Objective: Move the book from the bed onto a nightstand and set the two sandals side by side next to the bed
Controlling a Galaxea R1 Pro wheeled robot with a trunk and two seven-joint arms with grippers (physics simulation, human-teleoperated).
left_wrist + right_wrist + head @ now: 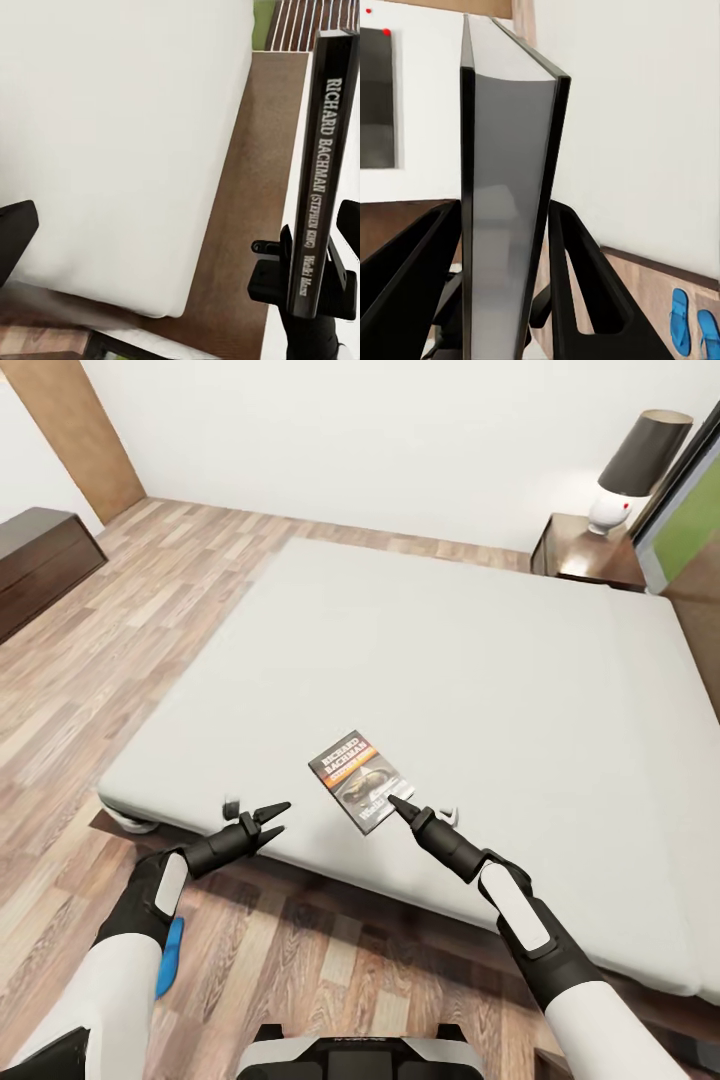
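Observation:
The book, dark with white "RICHARD BACHMAN" lettering and an orange band, is over the near edge of the bed's pale mattress. My right gripper is shut on its near corner. The right wrist view shows the book edge-on between both fingers. In the left wrist view its spine is pinched by the right gripper. My left gripper hovers open just left of the book, holding nothing. One blue sandal lies on the floor, partly hidden by my left arm. Both sandals lie together on the planks.
A dark nightstand with a dark-shaded lamp stands at the bed's far right corner, beside a window. A low dark dresser sits at the left wall. Wood-plank floor runs along the bed's left and near sides.

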